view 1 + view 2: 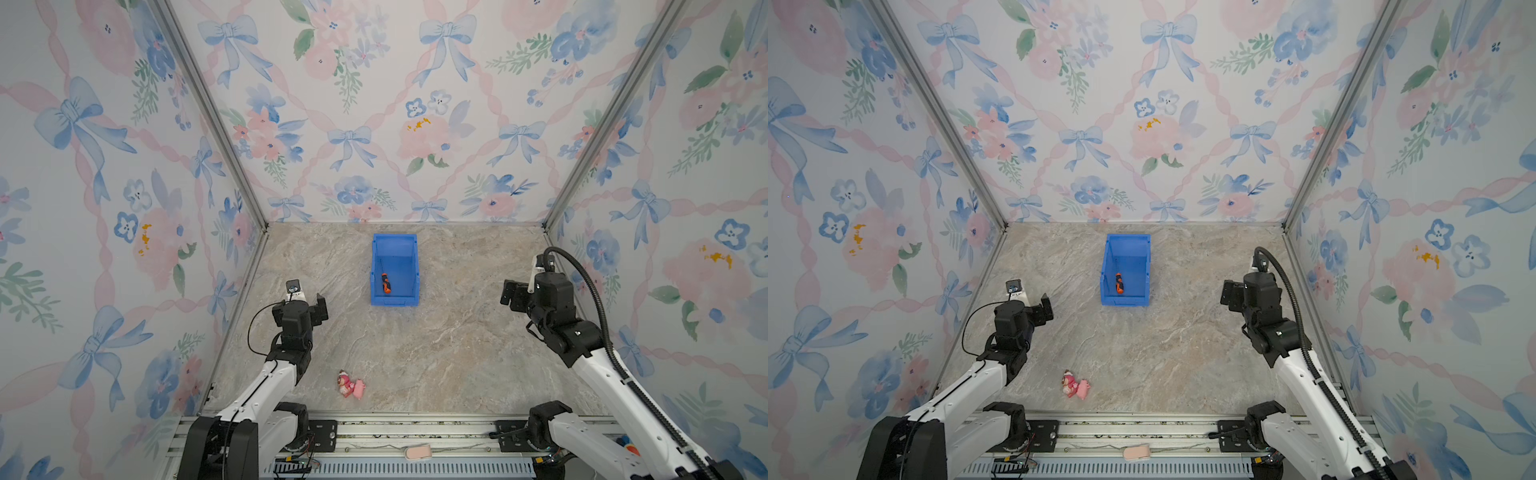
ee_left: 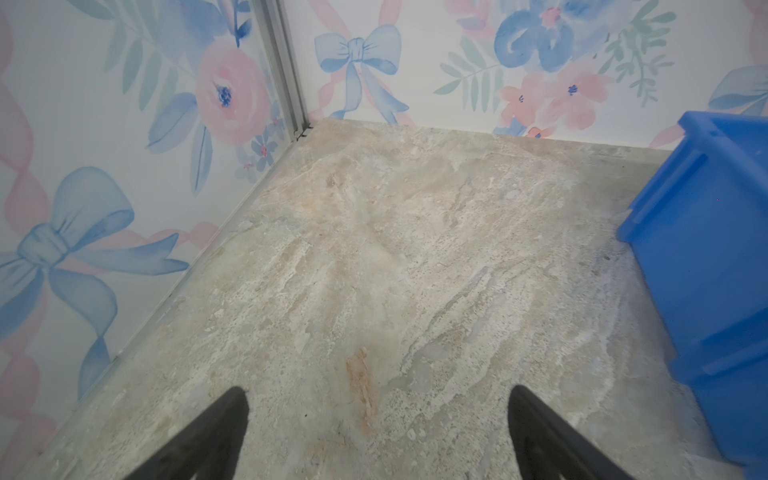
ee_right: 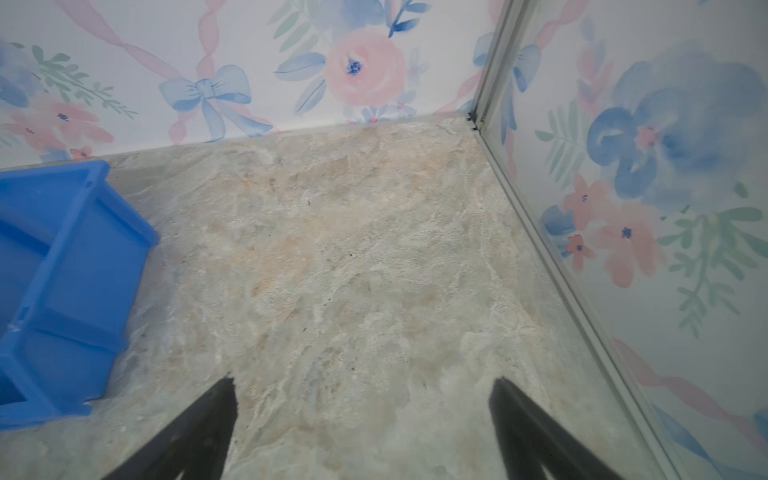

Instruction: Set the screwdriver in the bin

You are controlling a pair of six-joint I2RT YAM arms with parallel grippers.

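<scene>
Placement check.

- The screwdriver (image 1: 386, 283) lies flat on the floor of the bin (image 1: 395, 301). It sits close to the wall on the left arm's side, with the orange-and-black handle toward the low front lip and the shaft pointing at the back wall. Both top views agree (image 1: 1119, 283). You can read the task as complete: nothing holds the screwdriver, and it rests fully inside the walls.
- The left tool (image 2: 378, 392) is empty with its fingers spread apart. It hovers over bare tabletop (image 1: 457, 353) to the left of the bin, and only the bin's outer wall (image 2: 706, 270) edges into its wrist view.
- The right tool (image 3: 363, 380) is also empty, with its fingers wide apart. It is on the opposite side of the bin and well clear of the wall (image 3: 62, 270).
- My judgement is that both arms stand off to the sides so that neither shadows the bin nor risks nudging it.
- The pink-and-red toy figure (image 1: 351, 384) lies on its side well in front of the bin, nearer the left arm. It looks like a distractor, so leave it alone.
- I can read no brand, label or lettering on the bin or the screwdriver handle. Any moulded marks are too small to make out.
</scene>
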